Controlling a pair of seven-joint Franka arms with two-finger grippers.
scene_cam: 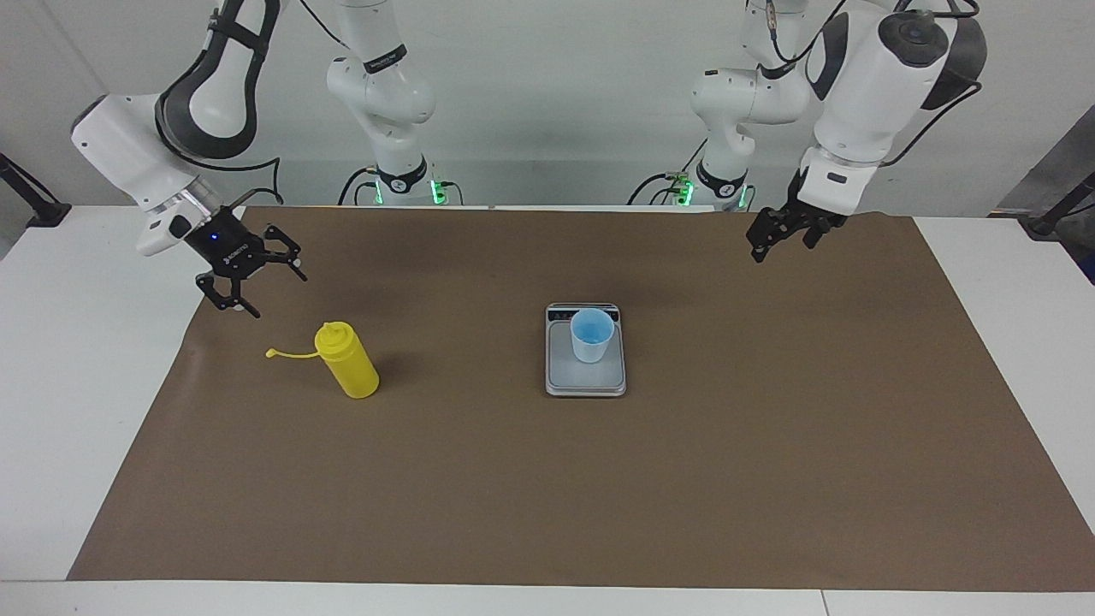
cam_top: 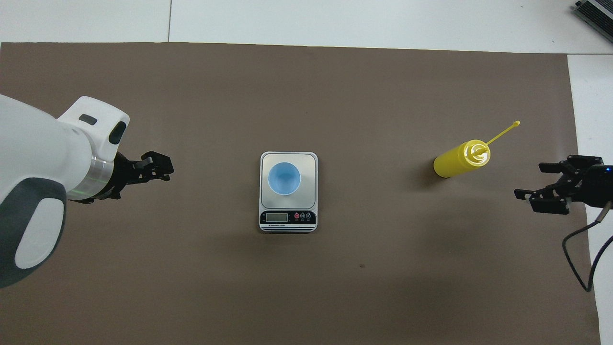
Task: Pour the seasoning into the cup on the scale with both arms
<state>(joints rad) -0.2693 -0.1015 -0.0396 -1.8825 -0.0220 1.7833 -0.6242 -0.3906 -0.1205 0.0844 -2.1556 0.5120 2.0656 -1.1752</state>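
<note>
The yellow seasoning bottle (scene_cam: 346, 359) (cam_top: 461, 158) stands upright on the brown mat toward the right arm's end, its cap strap sticking out sideways. The light-blue cup (scene_cam: 591, 334) (cam_top: 284, 178) stands on the silver-grey scale (scene_cam: 585, 376) (cam_top: 306, 163) at the mat's middle, with the display strip on the edge nearer the robots. My right gripper (scene_cam: 280, 296) (cam_top: 529, 181) is open and empty, in the air over the mat's edge beside the bottle, apart from it. My left gripper (scene_cam: 761, 248) (cam_top: 167, 168) is open and empty, raised over the mat toward the left arm's end.
The brown mat (scene_cam: 547, 496) (cam_top: 306, 297) covers most of the white table (scene_cam: 77, 359). A black cable (cam_top: 582, 258) hangs from the right gripper's wrist.
</note>
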